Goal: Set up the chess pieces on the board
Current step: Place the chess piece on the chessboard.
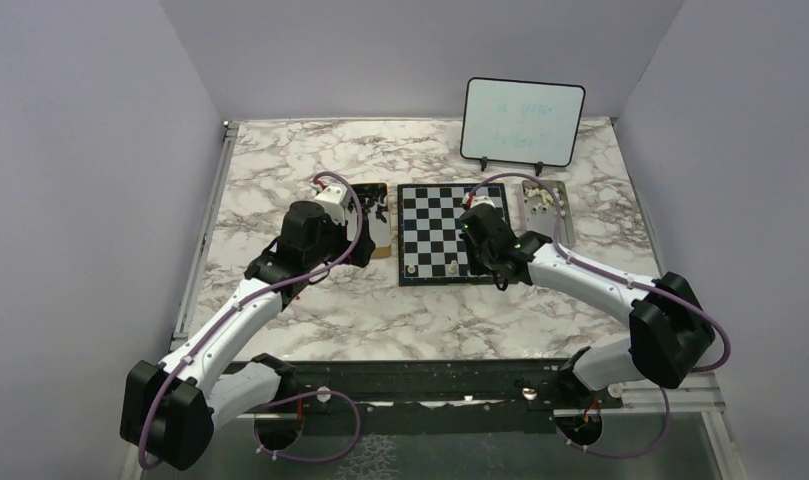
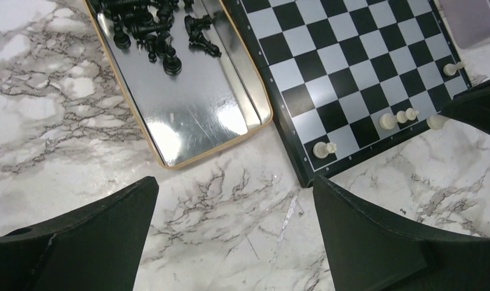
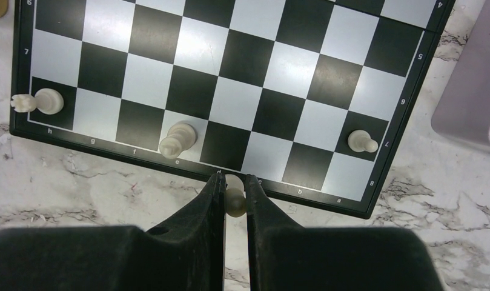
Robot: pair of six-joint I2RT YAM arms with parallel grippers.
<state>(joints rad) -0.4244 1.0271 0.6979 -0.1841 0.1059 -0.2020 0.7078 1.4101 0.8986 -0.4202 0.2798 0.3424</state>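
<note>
The black-and-white board (image 1: 435, 215) lies in the middle of the marble table. Three cream-white chess pieces (image 3: 177, 139) stand on squares along its near edge, one at the left corner, one near the middle and one just behind the right corner square. My right gripper (image 3: 234, 185) hovers at that near edge, shut on a small white piece (image 3: 234, 199), which sits upright between the fingertips over the black border. My left gripper (image 2: 234, 188) is open and holds nothing, above bare marble just off the board's near left corner (image 2: 306, 173).
A metal tray (image 2: 194, 103) with a heap of black pieces (image 2: 151, 30) lies left of the board. Another tray (image 1: 545, 205) with white pieces sits to the board's right. An upright whiteboard (image 1: 523, 120) stands at the back.
</note>
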